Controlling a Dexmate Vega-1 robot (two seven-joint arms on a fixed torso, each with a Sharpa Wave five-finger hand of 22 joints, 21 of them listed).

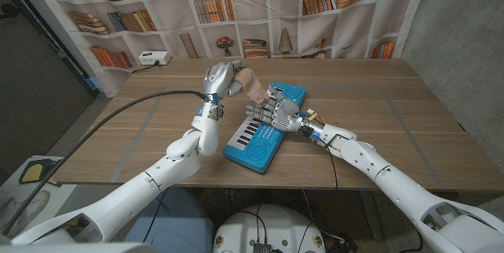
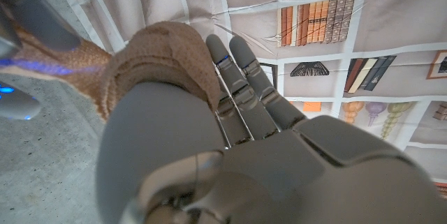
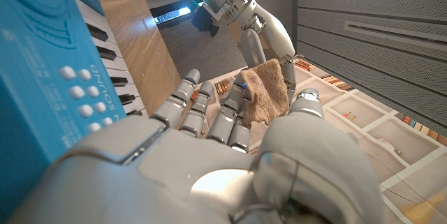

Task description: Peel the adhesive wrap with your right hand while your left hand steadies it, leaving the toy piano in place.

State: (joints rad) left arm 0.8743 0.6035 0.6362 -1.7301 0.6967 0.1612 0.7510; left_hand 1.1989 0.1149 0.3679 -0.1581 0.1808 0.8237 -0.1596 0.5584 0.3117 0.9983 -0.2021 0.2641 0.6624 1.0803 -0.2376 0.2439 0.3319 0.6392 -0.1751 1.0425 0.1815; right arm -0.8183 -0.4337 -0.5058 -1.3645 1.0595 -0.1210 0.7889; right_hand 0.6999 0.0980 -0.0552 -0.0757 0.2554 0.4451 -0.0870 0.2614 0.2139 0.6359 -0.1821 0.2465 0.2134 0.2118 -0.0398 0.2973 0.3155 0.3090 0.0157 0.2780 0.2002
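Observation:
My left hand (image 1: 220, 79) holds a tan roll of adhesive wrap (image 1: 253, 86) up above the table, just behind the blue toy piano (image 1: 260, 152). In the left wrist view the wrap (image 2: 157, 56) sits against the fingers of that hand (image 2: 230, 154), and a strip runs off to the right hand's fingertips (image 2: 35, 15). My right hand (image 1: 276, 113) hovers over the piano's keys and reaches up to the roll. In the right wrist view its fingers (image 3: 241, 88) and thumb close on the wrap (image 3: 269, 91), with the piano (image 3: 42, 56) beside them.
The piano lies slanted at the middle of the wooden table (image 1: 394, 119). A white box (image 1: 153, 58) with a cable sits at the back left edge. A bookshelf-print backdrop hangs behind the table.

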